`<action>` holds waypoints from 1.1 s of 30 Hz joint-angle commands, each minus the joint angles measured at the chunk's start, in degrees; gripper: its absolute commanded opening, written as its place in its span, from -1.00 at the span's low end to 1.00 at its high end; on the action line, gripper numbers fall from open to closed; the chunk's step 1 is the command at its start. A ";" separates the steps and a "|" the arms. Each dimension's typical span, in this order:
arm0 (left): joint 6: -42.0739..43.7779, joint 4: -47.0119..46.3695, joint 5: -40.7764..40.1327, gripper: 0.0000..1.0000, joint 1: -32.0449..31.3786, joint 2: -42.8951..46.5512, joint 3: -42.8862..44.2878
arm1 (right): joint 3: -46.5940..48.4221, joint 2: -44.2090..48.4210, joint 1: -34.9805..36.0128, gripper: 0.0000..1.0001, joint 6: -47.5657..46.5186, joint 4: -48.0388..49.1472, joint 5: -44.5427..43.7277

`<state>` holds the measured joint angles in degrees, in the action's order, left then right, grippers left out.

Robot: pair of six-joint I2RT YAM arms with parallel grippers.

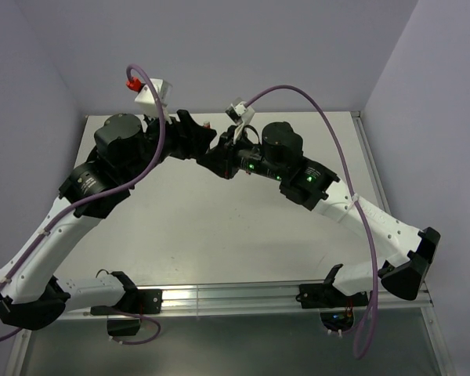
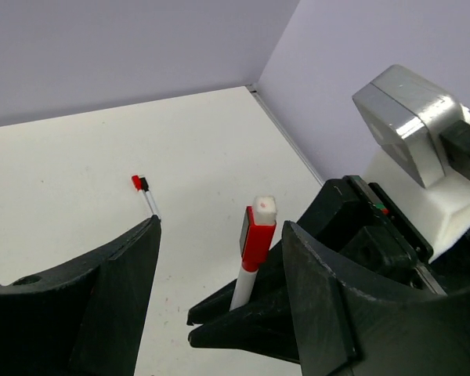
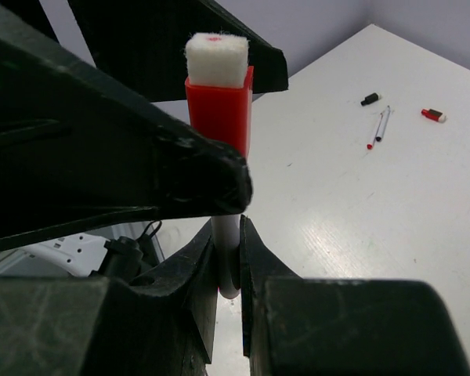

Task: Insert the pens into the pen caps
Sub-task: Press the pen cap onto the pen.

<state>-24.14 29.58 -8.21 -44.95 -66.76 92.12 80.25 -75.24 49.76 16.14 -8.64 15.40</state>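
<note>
Red cap [image 2: 258, 235]: sits on top of the pen [image 2: 244, 282], with a white fuzzy bit on its end. I cannot tell if it is pushed all the way down.
Pen: stands up straight between both hands, over the worktop [image 2: 78, 157].
Right hand [image 3: 229, 258]: pinching the pen's white part, low down.
Left hand [image 2: 219, 227]: spread wide, one finger on each side of the cap, close but not touching.
Other bits: two more pens [image 3: 380, 127], a black cap [image 3: 369, 99] and a loose red cap [image 3: 432, 115] lie far off on the worktop.
Bump risk: the left fingers are so near that a crooked pull-away could knock the cap or tip the pen.
Slip risk: the pinch is low and small, so the pen could lean or slide out.
</note>
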 commanded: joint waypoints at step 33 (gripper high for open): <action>1.03 -0.14 7.33 0.02 3.29 -0.39 1.31 | 5.62 -1.57 1.22 -1.00 -2.52 -2.08 -3.53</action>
<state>-24.16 29.54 -1.98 -41.91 -68.42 93.01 82.63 -76.38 50.50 14.68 -11.35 12.84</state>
